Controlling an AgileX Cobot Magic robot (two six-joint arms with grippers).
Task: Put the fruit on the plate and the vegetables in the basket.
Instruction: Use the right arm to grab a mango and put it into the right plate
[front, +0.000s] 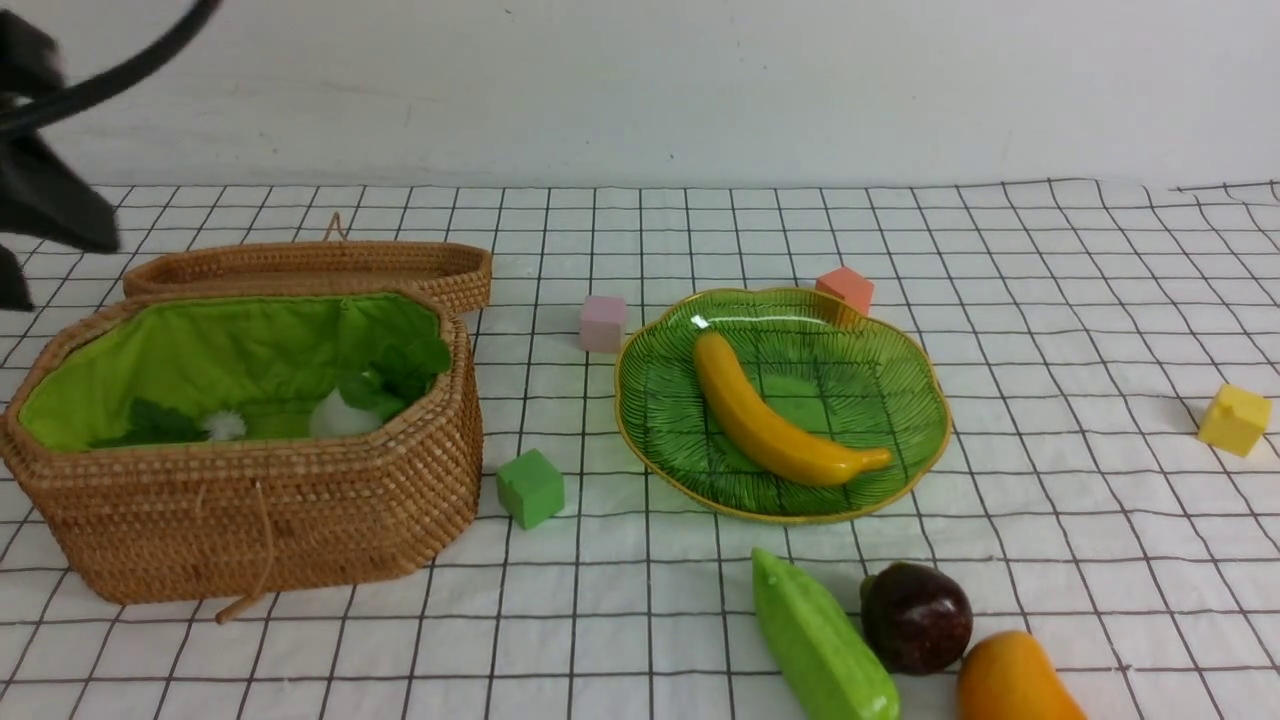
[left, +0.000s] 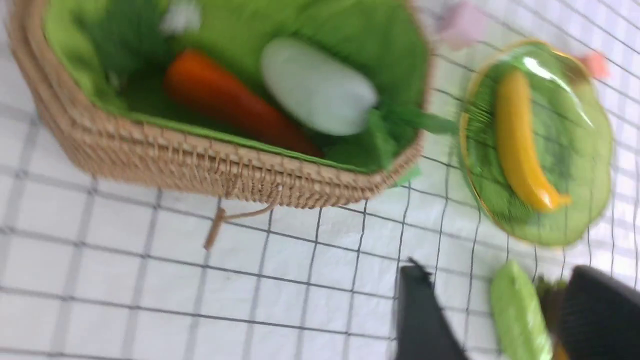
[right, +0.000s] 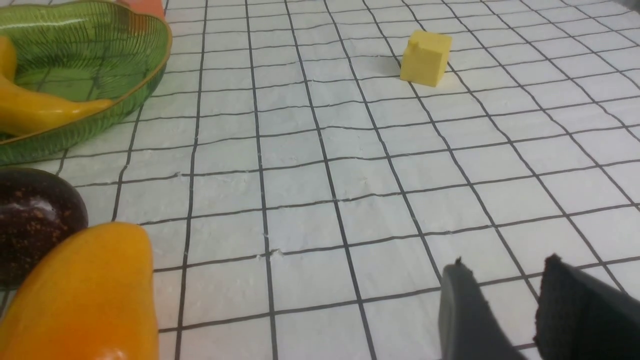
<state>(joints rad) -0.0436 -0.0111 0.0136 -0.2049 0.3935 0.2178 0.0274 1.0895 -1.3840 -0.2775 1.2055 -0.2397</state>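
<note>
My left gripper (left: 495, 270) hangs above the checked cloth (front: 1050, 330) with its two black fingers (left: 425, 320) spread wide and nothing between them; its wrist view is blurred. My left arm (front: 45, 200) shows only as a dark shape at the far left edge of the front view, above the basket (front: 250, 520). My right gripper (right: 505, 262) is low over bare cloth, fingers parted with a clear gap and nothing held. The basket stands open at left, its woven lid (front: 310, 262) lying flat behind it. Inside, on the green lining, the white radish (left: 315, 85) and the orange carrot (left: 225, 100) lie side by side, their leaves bunched at the ends. The banana (front: 770, 420) lies slantwise across the green plate (front: 900, 350) at centre. In front of the plate, on the cloth, the light-green gourd (front: 820, 640), the purple ball (front: 915, 615) and the mango (front: 1015, 680) sit in a close row, gourd leftmost, ball just beside the mango. A pink cube (front: 602, 322) and an orange cube (front: 846, 288) sit at the plate's far side, a green cube (front: 530, 487) sits between basket and plate, and a yellow cube (front: 1236, 418) sits well off to the right.
</note>
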